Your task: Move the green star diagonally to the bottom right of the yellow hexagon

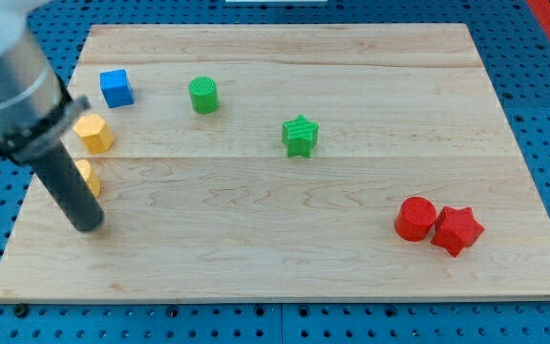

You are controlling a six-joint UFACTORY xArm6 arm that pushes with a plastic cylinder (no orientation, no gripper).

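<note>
The green star (300, 136) lies on the wooden board (285, 258), a little above the middle. The yellow hexagon (95, 133) sits near the board's left edge. My tip (88, 225) rests on the board at the left, below the yellow hexagon and far to the left of the green star. The dark rod partly hides a second yellow block (89, 179), whose shape I cannot make out, just below the hexagon.
A blue cube (116, 88) sits at the upper left, above the yellow hexagon. A green cylinder (203, 95) lies to its right. A red cylinder (414, 218) and a red star (456, 230) touch each other at the lower right.
</note>
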